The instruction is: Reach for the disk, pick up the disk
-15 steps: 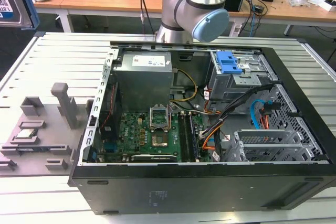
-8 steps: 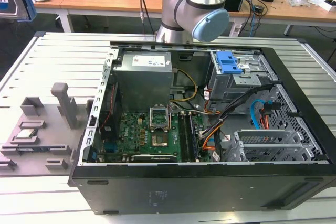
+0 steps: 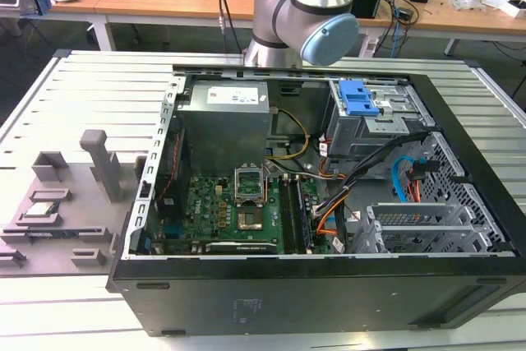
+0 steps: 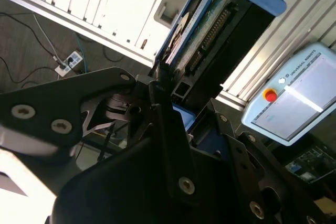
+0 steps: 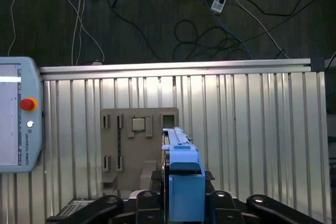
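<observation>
Clamped shut in the black claw (image 5: 185, 182), the disk (image 5: 180, 148) hung edgewise above the ribbed worktop (image 5: 252, 129), its blue bracket plain in both wrist views. Beneath it lay a grey holder plate (image 5: 126, 150) carrying a small silver chip (image 5: 138, 124). A teach pendant (image 5: 16, 114) sat by one worktop corner. The open computer case (image 3: 312, 293) occupied the worktop's middle.

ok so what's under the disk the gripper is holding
The grey fixture tray with the small processor chip, lying on the ribbed metal table. The disk and gripper cover part of the tray, so what sits there cannot be seen.
</observation>
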Controlling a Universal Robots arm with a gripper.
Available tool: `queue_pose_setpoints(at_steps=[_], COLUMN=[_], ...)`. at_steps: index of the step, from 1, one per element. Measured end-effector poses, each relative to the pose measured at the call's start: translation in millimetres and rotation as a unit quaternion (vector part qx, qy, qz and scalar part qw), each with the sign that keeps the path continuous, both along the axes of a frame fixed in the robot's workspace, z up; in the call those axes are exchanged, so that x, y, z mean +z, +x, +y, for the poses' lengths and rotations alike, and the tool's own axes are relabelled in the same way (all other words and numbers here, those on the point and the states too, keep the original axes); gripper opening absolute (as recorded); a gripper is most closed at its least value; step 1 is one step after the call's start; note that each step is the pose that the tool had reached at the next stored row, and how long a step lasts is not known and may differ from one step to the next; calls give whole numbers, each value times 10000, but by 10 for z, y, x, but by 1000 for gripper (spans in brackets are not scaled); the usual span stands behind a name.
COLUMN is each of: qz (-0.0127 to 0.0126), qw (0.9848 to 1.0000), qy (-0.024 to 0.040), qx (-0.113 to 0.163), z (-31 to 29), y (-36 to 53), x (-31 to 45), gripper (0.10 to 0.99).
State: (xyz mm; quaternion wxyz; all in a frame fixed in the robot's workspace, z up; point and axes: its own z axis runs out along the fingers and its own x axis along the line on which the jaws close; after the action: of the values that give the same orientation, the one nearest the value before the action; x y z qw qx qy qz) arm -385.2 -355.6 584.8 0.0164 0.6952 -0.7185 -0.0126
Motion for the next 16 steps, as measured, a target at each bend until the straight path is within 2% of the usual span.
queue_pose_setpoints(at_steps=[7,13,16], qz=[1,1,1], qw=[10000,10000,10000], qy=[-1,0,0], qx=[0,0,0], z=[3,3,3], y=[1,27,123], x=[151,151,151], gripper=[369,369,369])
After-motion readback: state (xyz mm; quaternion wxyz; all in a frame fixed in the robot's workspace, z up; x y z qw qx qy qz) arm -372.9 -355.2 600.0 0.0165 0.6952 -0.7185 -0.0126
